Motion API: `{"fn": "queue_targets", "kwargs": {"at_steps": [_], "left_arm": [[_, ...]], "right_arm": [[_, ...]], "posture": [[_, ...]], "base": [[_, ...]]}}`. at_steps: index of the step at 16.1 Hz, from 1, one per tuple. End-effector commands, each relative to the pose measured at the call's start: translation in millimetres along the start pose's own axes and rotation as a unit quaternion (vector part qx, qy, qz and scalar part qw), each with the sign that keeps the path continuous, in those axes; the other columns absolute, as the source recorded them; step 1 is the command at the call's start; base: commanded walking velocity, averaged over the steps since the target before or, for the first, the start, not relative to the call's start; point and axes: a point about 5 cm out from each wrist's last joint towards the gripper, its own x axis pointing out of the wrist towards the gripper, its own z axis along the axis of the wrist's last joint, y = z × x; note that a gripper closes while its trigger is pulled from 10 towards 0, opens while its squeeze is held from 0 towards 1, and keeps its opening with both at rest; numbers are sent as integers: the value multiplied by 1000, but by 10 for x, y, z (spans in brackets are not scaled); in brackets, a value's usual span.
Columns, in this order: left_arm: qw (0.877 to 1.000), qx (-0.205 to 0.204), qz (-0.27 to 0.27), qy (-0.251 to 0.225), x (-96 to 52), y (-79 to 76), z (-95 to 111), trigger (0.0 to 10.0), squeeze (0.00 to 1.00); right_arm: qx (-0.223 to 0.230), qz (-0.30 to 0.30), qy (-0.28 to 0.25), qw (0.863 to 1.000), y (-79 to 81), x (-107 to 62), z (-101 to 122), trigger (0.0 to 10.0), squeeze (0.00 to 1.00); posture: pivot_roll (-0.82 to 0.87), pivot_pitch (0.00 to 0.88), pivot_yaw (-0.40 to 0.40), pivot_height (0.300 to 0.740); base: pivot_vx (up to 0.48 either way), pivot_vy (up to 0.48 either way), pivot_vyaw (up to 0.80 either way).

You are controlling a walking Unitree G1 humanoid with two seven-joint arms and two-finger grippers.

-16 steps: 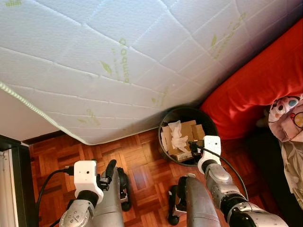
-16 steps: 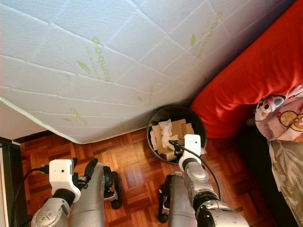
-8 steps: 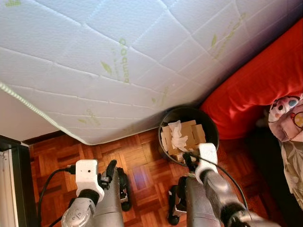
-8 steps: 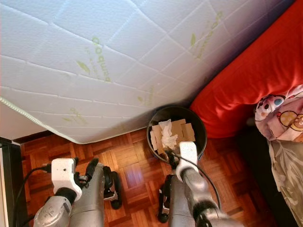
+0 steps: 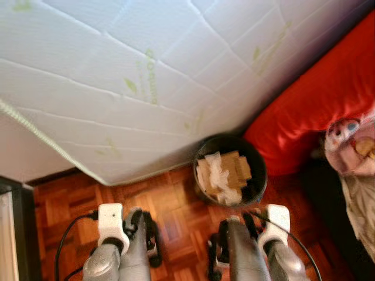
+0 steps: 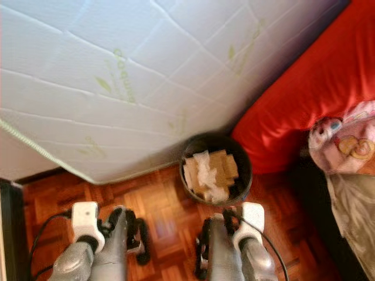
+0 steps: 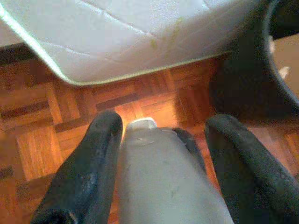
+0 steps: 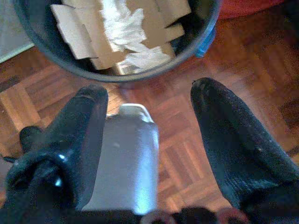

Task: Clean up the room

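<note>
A round black bin [image 5: 260, 171] stands on the parquet floor against the white mattress, holding cardboard pieces [image 5: 237, 166] and crumpled white tissue [image 8: 122, 22]. My right gripper [image 8: 149, 88] hangs open just short of the bin's near rim [image 8: 140, 77], nothing held, with my own silver leg showing below between the fingers. Its white wrist block [image 5: 276, 216] sits to the right of the bin's front. My left gripper [image 7: 166, 119] is open and empty too, low over the floor left of the bin [image 7: 243, 79].
A big white mattress [image 5: 146, 76] with green print fills the far side. A red cushion [image 5: 316, 111] and patterned bedding [image 5: 351, 140] lie to the right. A dark furniture edge [image 5: 14, 228] stands at the left. Something small and blue [image 8: 205, 36] peeks out beside the bin.
My right arm has drawn back from over the bin's rim toward my body and to the right. The head view has shifted slightly and blurred. The left arm has barely moved.
</note>
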Motion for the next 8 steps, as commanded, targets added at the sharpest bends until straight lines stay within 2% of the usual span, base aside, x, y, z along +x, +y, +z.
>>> {"fn": "queue_targets", "kwargs": {"at_steps": [1, 2, 4, 5, 8], "left_arm": [[998, -4, 10, 63, -90, 35, -335, 10000, 0], [995, -3, 12, 94, -103, 38, -477, 10000, 0], [993, -2, 12, 121, -128, 38, -592, 10000, 0], [989, -1, 14, 149, -168, 39, -711, 10000, 0], [985, 1, 15, 175, -200, 27, -813, 10000, 0]], "right_arm": [[18, -32, 22, 999, -146, -104, -171, 10000, 0], [17, -35, 36, 999, -157, -117, -213, 10000, 0], [12, -36, 49, 998, -159, -123, -244, 10000, 0], [9, -44, 65, 997, -185, -147, -298, 10000, 0], [12, -56, 85, 995, -214, -185, -379, 10000, 0]], "posture": [[46, 207, -103, 648], [41, 170, -104, 658], [35, 151, -103, 668], [38, 125, -100, 678], [43, 104, -95, 713]], "base": [[0, 0, 0], [0, 0, 0], [0, 0, 0], [0, 0, 0], [0, 0, 0]]}}
